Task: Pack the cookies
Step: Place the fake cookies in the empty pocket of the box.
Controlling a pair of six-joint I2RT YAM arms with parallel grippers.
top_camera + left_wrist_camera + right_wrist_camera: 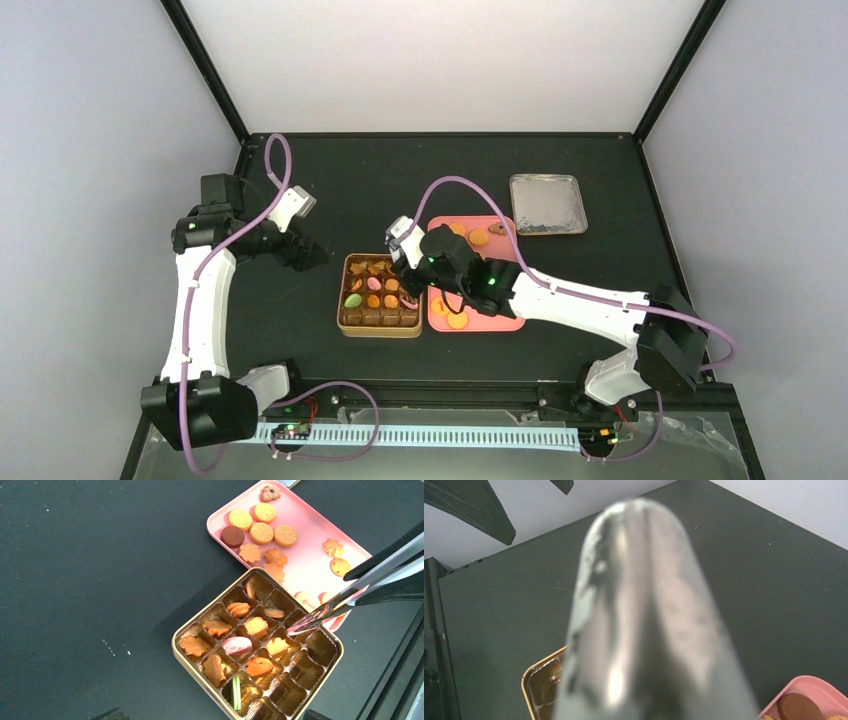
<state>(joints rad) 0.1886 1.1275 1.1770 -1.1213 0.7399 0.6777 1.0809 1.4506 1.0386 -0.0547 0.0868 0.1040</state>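
Your right gripper [360, 582] is clenched on the metal tongs [320, 612]. Their tips sit pinched together low over the tin [191, 669], above a compartment on the side facing the pink tray [310, 565]. I cannot tell whether a biscuit is caught between them.

The cookies [261, 532] are split. Many lie loose on the pink tray just beside the tin, and about ten sit in the tin's compartments, with several cells bare.

Watch the tips. The tongs are long, so a small wrist tilt swings them far, and they could snag a divider and drag or tip the tin, spilling what is seated. Easing the squeeze to drop a cookie also loosens your hold on the tongs, which may slip. A biscuit let go from too high can land on edge, as the green one does, or bounce into a filled cell.

The tongs blot out the right wrist camera, so judge from the left wrist view. Your left gripper [300, 250] is released and empty, well apart on the tin's other side, and cannot steady the tin.
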